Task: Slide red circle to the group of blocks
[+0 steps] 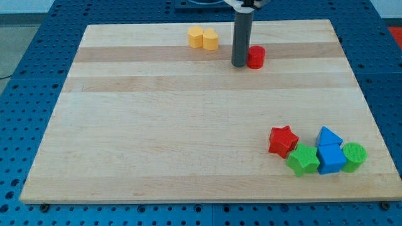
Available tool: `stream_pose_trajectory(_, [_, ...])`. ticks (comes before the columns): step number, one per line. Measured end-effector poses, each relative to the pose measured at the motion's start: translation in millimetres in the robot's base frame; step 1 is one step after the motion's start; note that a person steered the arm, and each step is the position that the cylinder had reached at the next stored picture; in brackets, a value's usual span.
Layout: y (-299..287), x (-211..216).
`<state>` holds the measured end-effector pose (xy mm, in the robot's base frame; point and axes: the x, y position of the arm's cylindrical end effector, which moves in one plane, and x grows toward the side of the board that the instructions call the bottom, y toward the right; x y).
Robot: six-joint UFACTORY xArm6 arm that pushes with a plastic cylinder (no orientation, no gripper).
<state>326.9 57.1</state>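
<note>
Red circle [255, 56] near view's top

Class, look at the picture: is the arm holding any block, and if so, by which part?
Nothing is held. My tip only rests against the view's left side of the red circle; it can push, not grip.

A pale wooden board [188, 125] with lengthwise grain bands fills most of the frame, evenly lit. Around it on every side runs a blue perforated table surface [38, 37], its grid of small holes showing along each edge.
</note>
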Motion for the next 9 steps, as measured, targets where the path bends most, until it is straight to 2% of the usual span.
stream_pose_trajectory(1, [-20,-21])
stream_pose_trajectory(3, [-15,-58])
stream_pose_trajectory(7, [46,-38])
stream_pose_trajectory(9, [35,-44])
